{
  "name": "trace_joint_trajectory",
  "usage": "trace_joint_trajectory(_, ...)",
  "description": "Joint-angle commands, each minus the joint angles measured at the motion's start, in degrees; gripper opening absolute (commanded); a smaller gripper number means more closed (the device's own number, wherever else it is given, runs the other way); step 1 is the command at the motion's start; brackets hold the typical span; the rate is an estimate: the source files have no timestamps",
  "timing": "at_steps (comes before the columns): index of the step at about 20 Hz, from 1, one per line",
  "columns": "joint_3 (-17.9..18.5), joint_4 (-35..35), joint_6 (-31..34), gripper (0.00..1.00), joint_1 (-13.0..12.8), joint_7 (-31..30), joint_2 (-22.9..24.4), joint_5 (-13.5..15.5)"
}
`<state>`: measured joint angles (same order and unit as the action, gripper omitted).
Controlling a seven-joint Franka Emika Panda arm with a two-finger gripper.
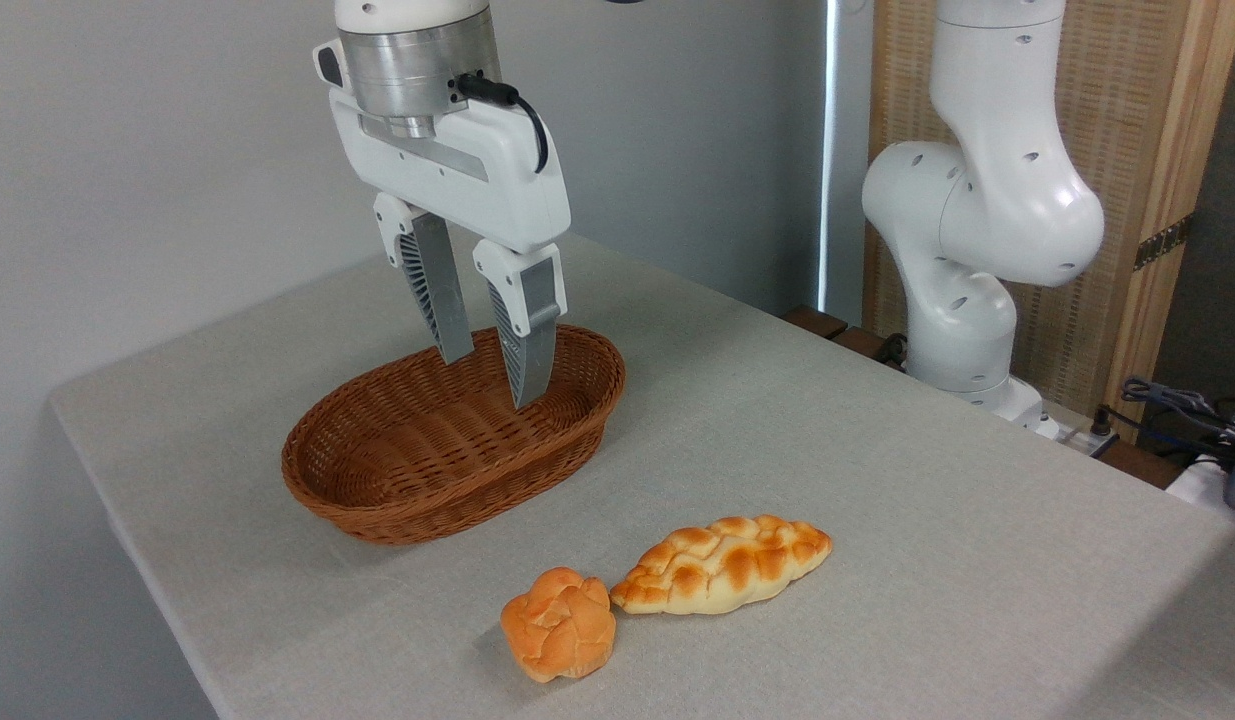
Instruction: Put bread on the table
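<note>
Arm (987,200) top cut off

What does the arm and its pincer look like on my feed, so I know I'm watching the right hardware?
The arm is glossy white, built of rounded segments with small dark holes. The pincer has a white angular body under a brushed metal cylinder. A black cable plugs into that cylinder and loops down. The two fingers are grey, tapering, with ribbed sides and white mounts.

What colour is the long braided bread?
Pale yellow with golden-brown patches, seen in the fixed camera view.
</note>
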<state>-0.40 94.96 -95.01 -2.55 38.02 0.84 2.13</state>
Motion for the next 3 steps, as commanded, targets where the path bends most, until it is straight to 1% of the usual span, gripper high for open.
trace_joint_trajectory(1, 0.75, -1.10, 1.49, 1.00, -0.53, 0.57, -0.05, -0.37)
trace_joint_trajectory(3, 0.75, -1.10, 1.49, 1.00, -0.53, 0.39, -0.05, -0.46)
